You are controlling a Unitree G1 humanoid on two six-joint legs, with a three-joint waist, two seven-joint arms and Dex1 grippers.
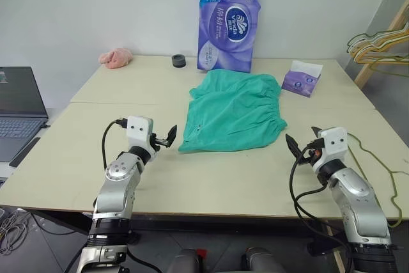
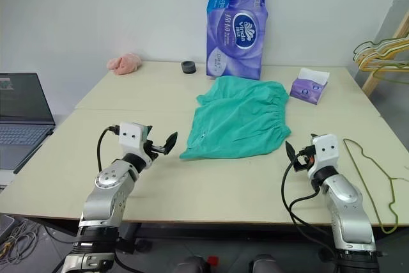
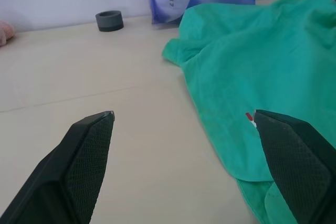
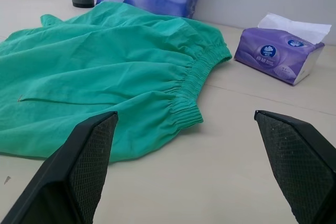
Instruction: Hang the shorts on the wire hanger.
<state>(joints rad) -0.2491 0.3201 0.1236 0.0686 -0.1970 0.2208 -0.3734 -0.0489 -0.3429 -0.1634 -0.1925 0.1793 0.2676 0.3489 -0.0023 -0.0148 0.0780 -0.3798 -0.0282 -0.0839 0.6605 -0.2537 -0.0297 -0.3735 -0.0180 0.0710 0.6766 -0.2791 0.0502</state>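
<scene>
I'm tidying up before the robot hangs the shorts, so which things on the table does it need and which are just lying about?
Needed:
- shorts
- wire hanger

Lying about:
- toilet paper pack
- tissue box
- pink fluffy cloth
- black ring
- laptop
- bunch of hangers

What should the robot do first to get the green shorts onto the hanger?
Probably reach the right gripper toward the wire hanger, which lies flat on the table's right edge beside that arm. Both grippers have their jaws open and hold nothing, and the shorts lie spread in the middle, so either could be picked up first; the hanger is closest.
</scene>
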